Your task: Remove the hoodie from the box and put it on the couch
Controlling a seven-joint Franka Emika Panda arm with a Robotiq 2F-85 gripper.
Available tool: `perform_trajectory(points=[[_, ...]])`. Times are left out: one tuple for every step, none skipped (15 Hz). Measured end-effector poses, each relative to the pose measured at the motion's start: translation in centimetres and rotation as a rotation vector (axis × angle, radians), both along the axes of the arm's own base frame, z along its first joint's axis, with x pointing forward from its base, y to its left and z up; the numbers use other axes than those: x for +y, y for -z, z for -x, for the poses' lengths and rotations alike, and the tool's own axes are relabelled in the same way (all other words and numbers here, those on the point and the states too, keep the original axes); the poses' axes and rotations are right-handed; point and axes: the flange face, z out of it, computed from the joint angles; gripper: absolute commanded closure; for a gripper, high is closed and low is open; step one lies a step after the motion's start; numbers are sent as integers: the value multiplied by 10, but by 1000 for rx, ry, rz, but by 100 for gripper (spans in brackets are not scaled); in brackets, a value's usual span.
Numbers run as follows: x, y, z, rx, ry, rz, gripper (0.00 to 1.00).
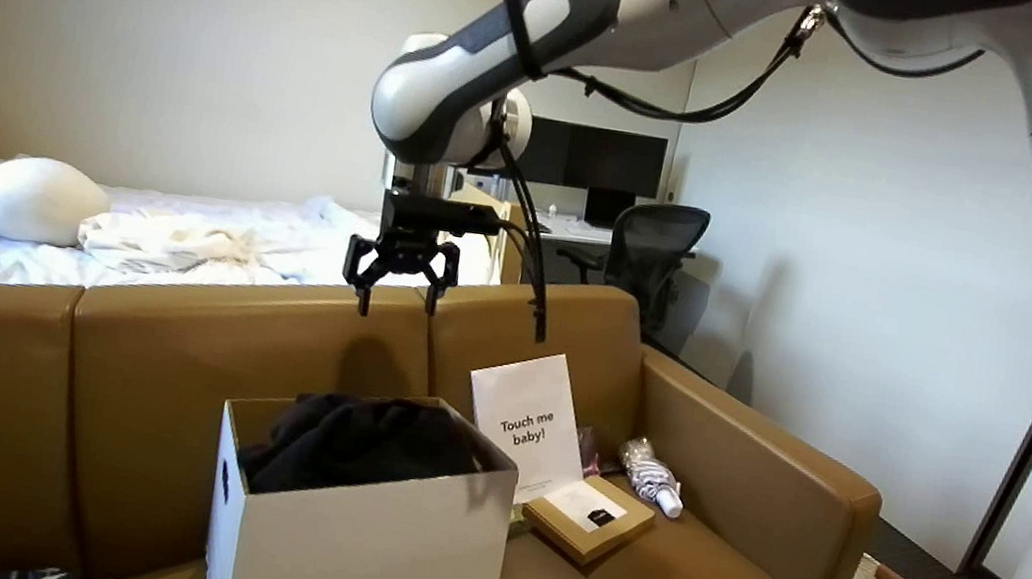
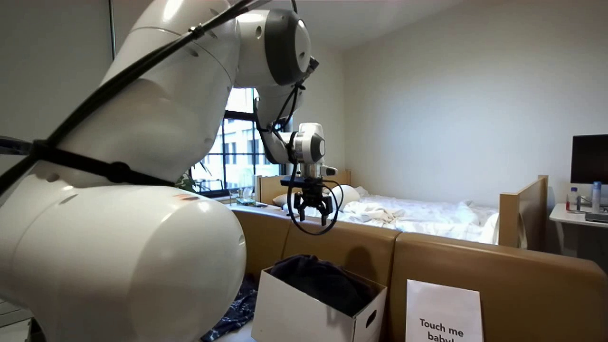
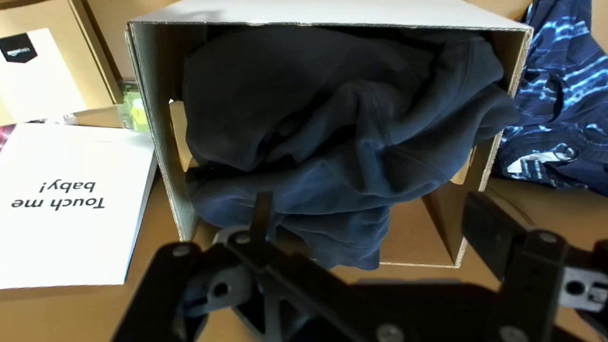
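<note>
While in box (image 1: pixel 374 547), hoodie (image 1: pixel 368 445) below jaws.

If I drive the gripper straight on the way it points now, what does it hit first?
Most likely the hoodie, bunched up in the box: in both exterior views it lies below the open gripper. Depth is hard to judge, so clipping the box first can't be ruled out.
</note>
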Motion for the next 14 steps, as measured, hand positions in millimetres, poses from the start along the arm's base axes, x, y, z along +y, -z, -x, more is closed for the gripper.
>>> perform_trajectory(points=[[-4,9,-7,20,18,-6,0],[-6,16,-12,32,29,-11,0],[-6,21,-16,37,34,-14,0],[-5,23,-17,41,34,-15,0],[-4,23,-18,42,34,-15,0],[-3,22,-18,42,33,-15,0],[-3,22,-18,41,33,-16,0],[-3,21,-18,40,33,-15,0],[-4,23,-19,42,34,-13,0],[-6,28,-20,51,37,-9,0],[-9,35,-22,65,43,-2,0],[-13,44,-26,78,50,4,0],[-17,55,-30,94,60,6,0],[-20,68,-36,120,74,3,0]])
